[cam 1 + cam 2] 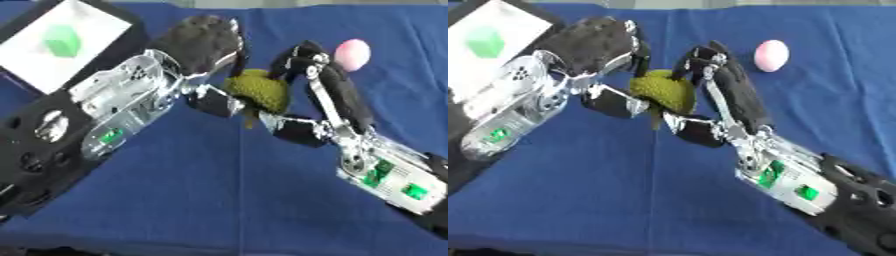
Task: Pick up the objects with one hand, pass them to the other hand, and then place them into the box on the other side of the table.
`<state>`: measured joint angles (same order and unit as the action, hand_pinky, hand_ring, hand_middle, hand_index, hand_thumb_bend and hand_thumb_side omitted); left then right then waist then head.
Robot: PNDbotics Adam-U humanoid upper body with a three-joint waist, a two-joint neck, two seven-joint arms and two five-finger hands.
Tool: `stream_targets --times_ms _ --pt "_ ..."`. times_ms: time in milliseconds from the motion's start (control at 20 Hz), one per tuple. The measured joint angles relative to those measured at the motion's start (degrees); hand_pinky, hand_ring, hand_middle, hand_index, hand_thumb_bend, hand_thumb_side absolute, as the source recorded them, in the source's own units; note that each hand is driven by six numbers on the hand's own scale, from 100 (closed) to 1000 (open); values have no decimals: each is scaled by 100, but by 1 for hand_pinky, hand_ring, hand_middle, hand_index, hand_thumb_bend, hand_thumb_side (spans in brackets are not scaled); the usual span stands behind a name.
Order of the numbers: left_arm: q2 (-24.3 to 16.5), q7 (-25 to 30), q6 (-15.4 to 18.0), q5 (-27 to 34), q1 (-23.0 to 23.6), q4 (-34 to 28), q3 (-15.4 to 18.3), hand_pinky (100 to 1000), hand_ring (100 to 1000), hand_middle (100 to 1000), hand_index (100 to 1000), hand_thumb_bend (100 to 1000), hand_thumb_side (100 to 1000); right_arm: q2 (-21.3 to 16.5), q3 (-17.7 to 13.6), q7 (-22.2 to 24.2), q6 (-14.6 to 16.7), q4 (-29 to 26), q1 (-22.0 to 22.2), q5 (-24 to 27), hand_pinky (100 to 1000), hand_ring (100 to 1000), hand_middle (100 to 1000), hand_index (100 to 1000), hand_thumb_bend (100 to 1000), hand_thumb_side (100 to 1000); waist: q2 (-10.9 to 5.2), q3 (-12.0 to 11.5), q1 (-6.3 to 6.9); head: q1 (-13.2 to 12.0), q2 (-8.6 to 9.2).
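Mid-handover: left hand [203, 40] and right hand [337, 100] both curled round bumpy green fruit [260, 90]; early release risks drop onto blue tablecloth [219, 200].

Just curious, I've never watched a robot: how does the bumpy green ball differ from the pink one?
The green ball is olive, rough and held above the cloth between the left hand and right hand; the pink ball is pale, smooth and lies alone on the blue cloth, untouched. The green looks larger. Both are roundish.
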<state>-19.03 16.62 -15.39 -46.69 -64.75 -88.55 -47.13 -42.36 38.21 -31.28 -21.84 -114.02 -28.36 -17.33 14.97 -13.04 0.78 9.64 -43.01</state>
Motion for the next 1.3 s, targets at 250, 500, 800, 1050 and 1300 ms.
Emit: stream_targets --times_ms 250,500,800,1050,1300 --pt "-2 -5 -34 2 0 -15 0 600 479 404 479 367 348 -37 -5 -42 -47 0 13 -7 1000 495 635 571 381 100 0 -1 1 48 -21" --pt "-3 -63 -77 1 0 -75 1 601 499 445 529 332 326 -38 -5 -46 -47 0 16 -7 1000 490 626 561 359 100 0 -6 -5 47 -21" --pt "-3 -136 -95 28 -1 -112 0 624 539 494 598 281 310 -39 -3 -54 -31 0 18 -19 1000 454 556 488 293 100 0 -13 -7 -43 -21" --pt "-3 -138 -90 34 -2 -159 -1 661 584 554 697 253 354 -49 -2 -52 20 0 22 -73 1000 444 539 472 284 100 0 -31 -10 -77 -21" --pt "-3 37 -91 -23 -2 -182 -4 728 677 660 834 291 427 -73 2 -53 64 0 50 -79 1000 442 537 469 287 100 0 -43 -11 -77 -21"
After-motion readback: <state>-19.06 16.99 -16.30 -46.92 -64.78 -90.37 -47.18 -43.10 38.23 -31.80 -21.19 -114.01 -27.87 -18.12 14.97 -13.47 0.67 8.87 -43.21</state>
